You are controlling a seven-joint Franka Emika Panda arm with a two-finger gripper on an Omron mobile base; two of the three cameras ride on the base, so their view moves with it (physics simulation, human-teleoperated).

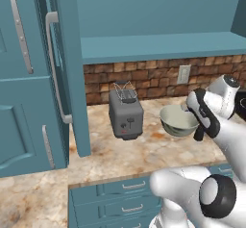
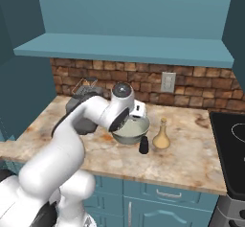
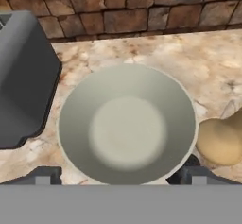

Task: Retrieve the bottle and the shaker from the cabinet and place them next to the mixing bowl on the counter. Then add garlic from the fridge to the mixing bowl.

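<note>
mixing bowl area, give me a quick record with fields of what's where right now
mixing bowl: upright on the counter, nothing seen inside
bottle: standing right of the bowl
shaker: in front of the bowl, beside the bottle
toaster: left of the bowl
pincer: open, above the bowl, holding nothing
cabinet: shelf bare where visible

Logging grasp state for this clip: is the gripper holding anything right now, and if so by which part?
Nothing is held. The gripper is open above the mixing bowl, with nothing between its fingertips; the bottle and shaker stand on the counter.
</note>
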